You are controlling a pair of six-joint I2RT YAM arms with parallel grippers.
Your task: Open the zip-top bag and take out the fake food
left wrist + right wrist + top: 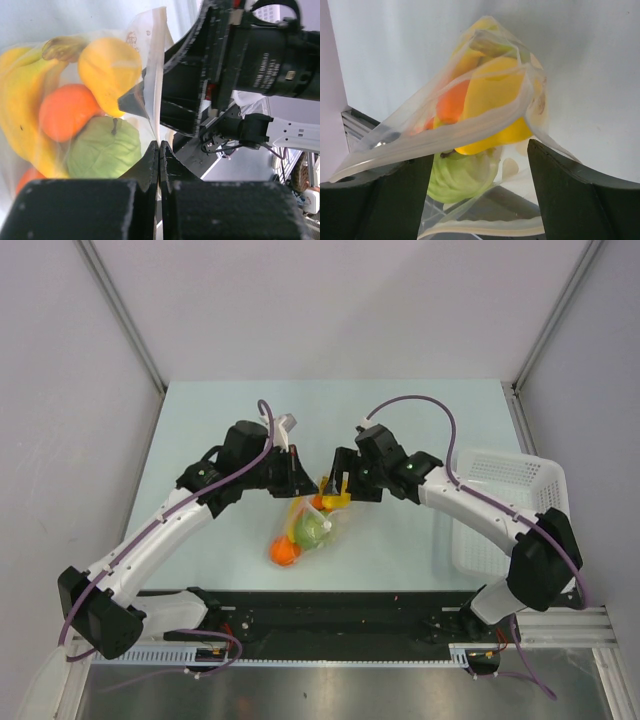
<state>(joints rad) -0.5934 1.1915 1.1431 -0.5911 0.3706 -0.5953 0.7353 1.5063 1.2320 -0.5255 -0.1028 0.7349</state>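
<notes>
- Top external view: both arms reach in over the middle of the pale table [200, 425]. The left gripper [303, 480] and the right gripper [336, 488] meet close together at the upper edge of the zip-top bag [325, 535].
- The bag sits near the middle of the table, between the two grippers and the arm bases, with the fake food [311, 530] inside it. I cannot tell whether its lower end rests on the table.
- A white perforated basket [510, 475] stands at the right side of the table, well apart from the bag.
- Left wrist view: the left gripper's jaws are pressed together, with a thin fold of the bag's clear film pinched between them.
- Through the film, the banana bunch [17, 110] is at the left, with the orange [65, 112] touching it.
- The lemon-like fruit [110, 67] is above the orange, the cabbage [105, 150] is below it, and a small orange piece [27, 182] is at the lower left.
- One black fingertip of the right gripper touches the side of the bag, just beside the lemon-like fruit.
- Right wrist view: the right gripper's jaws stand wide apart and clamp nothing.
- The bag's zip strip [445, 132] stretches across the gap. It is draped over one of the fingers [395, 200], and the film brushes the other.
</notes>
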